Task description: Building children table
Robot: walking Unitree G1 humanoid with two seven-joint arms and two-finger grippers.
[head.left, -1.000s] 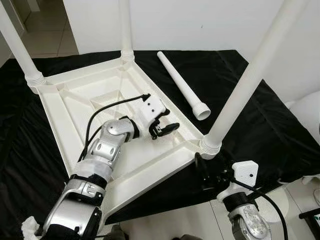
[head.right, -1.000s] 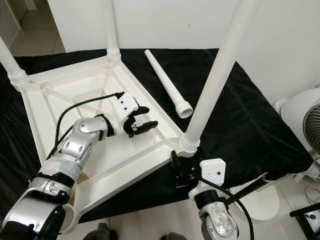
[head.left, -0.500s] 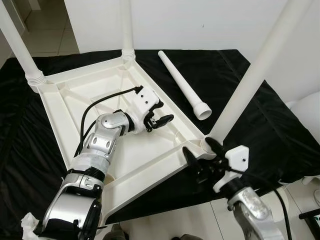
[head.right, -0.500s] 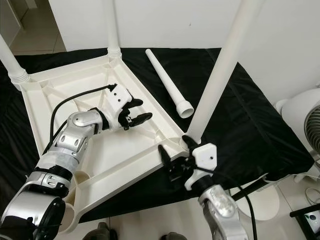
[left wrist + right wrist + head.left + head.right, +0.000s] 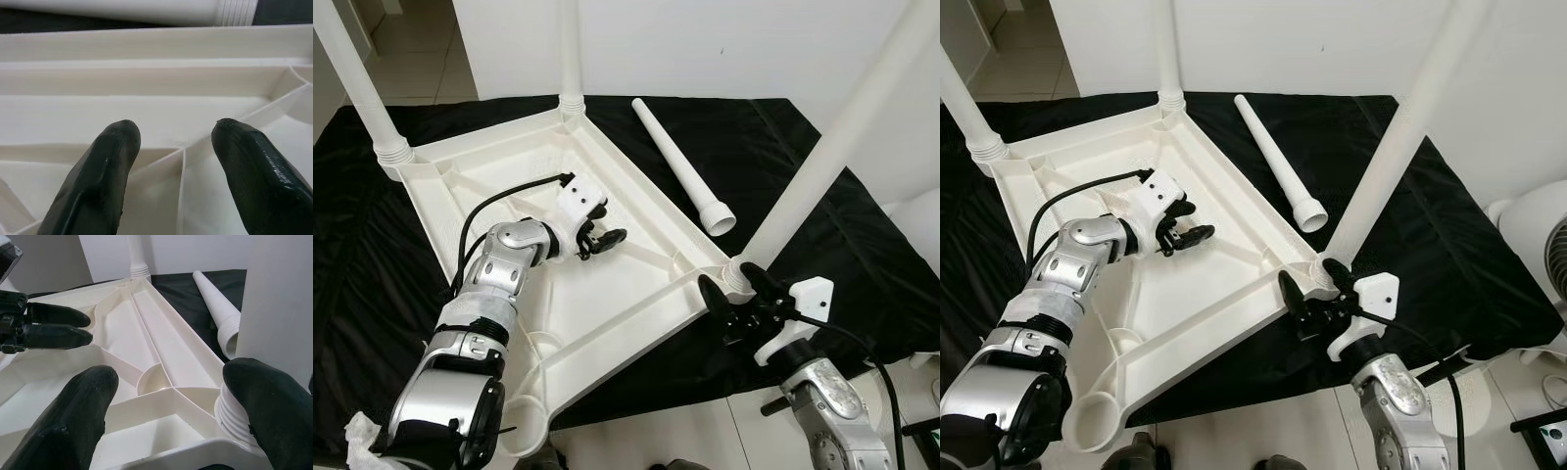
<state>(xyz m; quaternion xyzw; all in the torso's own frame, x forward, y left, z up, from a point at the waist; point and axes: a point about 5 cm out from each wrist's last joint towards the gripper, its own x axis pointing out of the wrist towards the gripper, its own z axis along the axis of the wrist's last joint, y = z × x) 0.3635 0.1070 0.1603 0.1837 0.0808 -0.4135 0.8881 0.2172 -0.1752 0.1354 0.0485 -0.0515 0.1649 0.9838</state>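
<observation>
A white plastic table top (image 5: 636, 294) lies upside down on a black cloth. Three white legs stand in its corners: far left (image 5: 362, 83), far middle (image 5: 571, 49) and near right (image 5: 822, 166). A fourth leg (image 5: 680, 162) lies loose on the cloth beside the top's right rim. The near left corner socket (image 5: 1092, 426) holds no leg. My left gripper (image 5: 603, 242) hovers open over the ribbed inside of the top, holding nothing. My right gripper (image 5: 732, 292) is open at the near right corner, one finger beside the standing leg's threaded base (image 5: 234, 418).
The black cloth (image 5: 783, 137) covers a work table under the table top. A white fan (image 5: 1538, 225) stands at the right, past the cloth's edge. Pale floor tiles run along the near edge, and a white wall stands behind.
My left gripper has drawn back to the left across the inside of the top. My right gripper has risen and swung up to the near right corner, by the leg's base.
</observation>
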